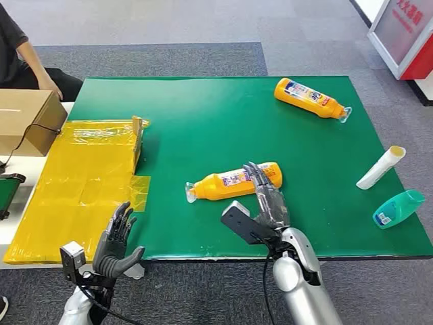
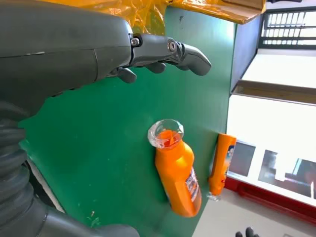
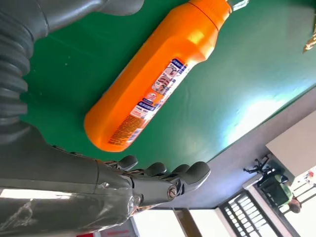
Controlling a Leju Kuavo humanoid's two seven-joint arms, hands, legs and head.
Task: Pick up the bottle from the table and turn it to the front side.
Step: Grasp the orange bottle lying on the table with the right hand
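I see the target orange bottle (image 1: 235, 182) lying on its side on the green bench (image 1: 214, 122), somewhat nearer the front edge than the back and roughly midway between the side edges. Its long axis runs nearly parallel to the front edge, cap toward my left, base toward my right, label strip showing along the top. My right robot hand (image 1: 266, 196) is over the base end, fingers extended and apart, reaching across the bottle; the right wrist view shows open green between the fingers (image 3: 175, 175) and the bottle body, so I judge it not yet gripping and holding nothing. My left robot hand (image 1: 116, 238) hangs at the front edge beside the yellow plastic sheet (image 1: 76, 183), fingers spread, empty, well apart from the bottle. The right is clearly nearer. I judge the coming grasp must close across the short axis near the base. A second orange bottle (image 1: 308, 99) lies near the far right corner.
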